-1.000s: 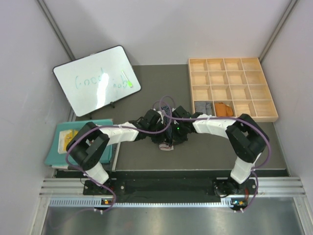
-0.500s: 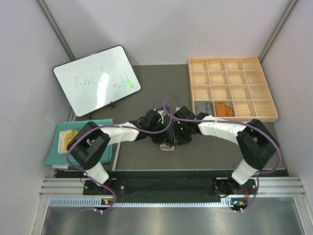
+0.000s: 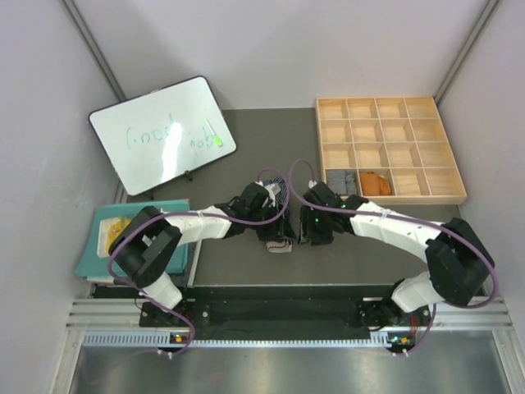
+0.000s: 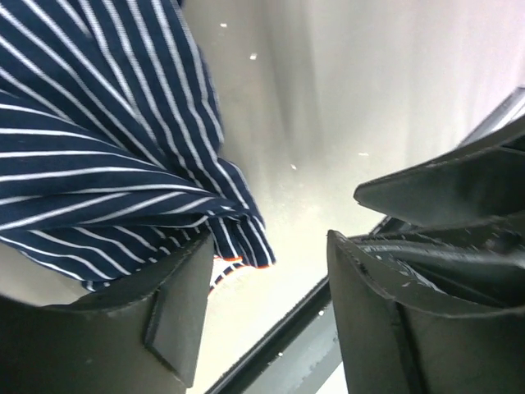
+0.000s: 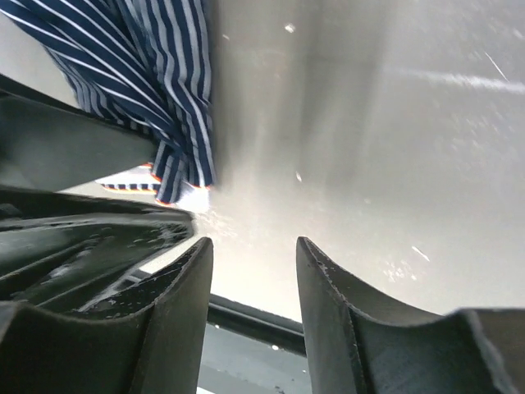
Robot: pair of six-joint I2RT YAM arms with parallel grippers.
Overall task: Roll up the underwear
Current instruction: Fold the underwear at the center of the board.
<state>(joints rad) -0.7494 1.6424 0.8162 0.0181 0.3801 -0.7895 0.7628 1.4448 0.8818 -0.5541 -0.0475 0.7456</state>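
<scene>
The dark navy white-striped underwear (image 3: 281,236) lies bunched on the grey table between my two grippers. My left gripper (image 3: 267,218) stands just left of it, my right gripper (image 3: 312,223) just right. In the left wrist view the striped cloth (image 4: 98,148) lies beyond the left finger (image 4: 164,312); the left gripper (image 4: 267,254) is open with nothing between the fingers. In the right wrist view the cloth (image 5: 156,74) lies beyond the open right gripper (image 5: 250,254). A grey rolled pair (image 3: 340,180) and a rust-orange pair (image 3: 376,182) sit in tray compartments.
The wooden compartment tray (image 3: 418,131) stands at the back right. A whiteboard (image 3: 162,134) leans at the back left. A teal cloth mat (image 3: 94,246) with a small pale object lies off the table's left edge. Walls close in on both sides.
Both grippers have opened and let go of the navy striped cloth. The right gripper has drawn away to the right; the left arm has barely moved.
</scene>
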